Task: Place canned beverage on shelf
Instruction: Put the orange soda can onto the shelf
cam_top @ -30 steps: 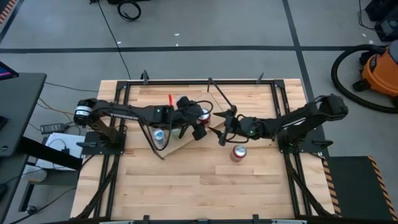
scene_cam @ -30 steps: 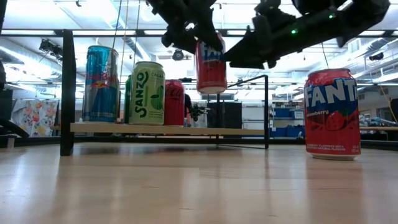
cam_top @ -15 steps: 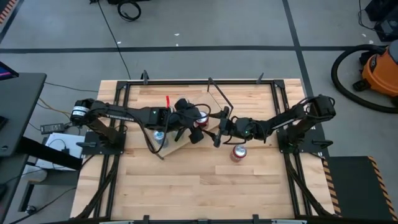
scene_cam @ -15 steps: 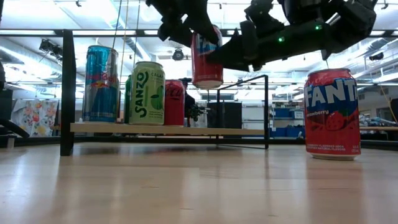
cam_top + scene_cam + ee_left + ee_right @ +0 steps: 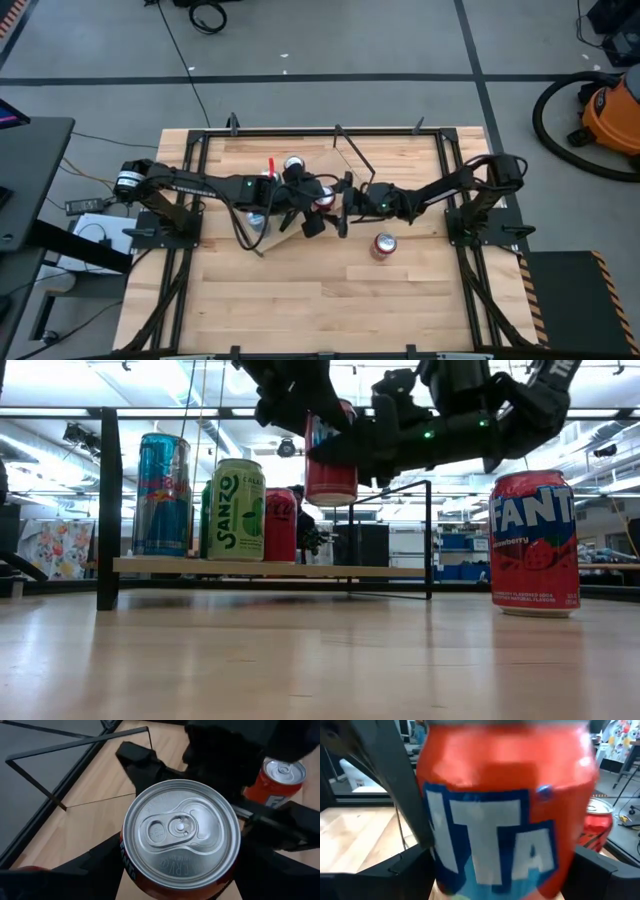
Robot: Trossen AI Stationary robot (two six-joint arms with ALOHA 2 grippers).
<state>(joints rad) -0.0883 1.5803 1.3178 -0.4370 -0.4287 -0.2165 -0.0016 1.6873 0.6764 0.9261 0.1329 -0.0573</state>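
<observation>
Low view, left to right: the shelf (image 5: 270, 569) at left carries 4 cans. Above its right end hangs the red Fanta can (image 5: 331, 460), gripped by the left hand (image 5: 300, 405) and about as high as 1 second ago. The right hand (image 5: 385, 445) has closed in from the right, fingers spread narrowly around it without clear contact. Another Fanta can (image 5: 534, 543) stands on the table (image 5: 320, 660), far right. No lowering seems underway.

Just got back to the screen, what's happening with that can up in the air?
The left gripper holds a red Fanta can in the air above the shelf, right of the four cans already standing there. The right gripper is at the same can, fingers either side of it. A second Fanta can waits on the table.
</observation>
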